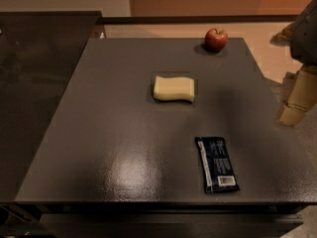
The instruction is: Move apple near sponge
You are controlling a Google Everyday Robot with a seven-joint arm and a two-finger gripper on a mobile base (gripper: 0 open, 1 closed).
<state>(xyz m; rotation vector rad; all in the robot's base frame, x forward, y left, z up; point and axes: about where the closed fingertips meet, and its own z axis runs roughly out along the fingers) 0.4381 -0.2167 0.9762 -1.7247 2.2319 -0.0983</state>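
Note:
A small red apple (216, 38) with a short stem sits near the far right corner of the dark table (114, 133). A pale yellow sponge (174, 89) with wavy edges lies flat near the table's middle, toward the far side. The apple is well apart from the sponge, behind it and to its right. My gripper (296, 103), tan-coloured, hangs at the right edge of the view, beyond the table's right edge, and it holds nothing that shows. It is to the right of the sponge and nearer to me than the apple.
A dark blue flat snack wrapper (217, 164) lies near the table's front right. A second dark surface (39, 73) adjoins the table on the left. A pale floor (272, 48) and an orange wall lie beyond the far edge.

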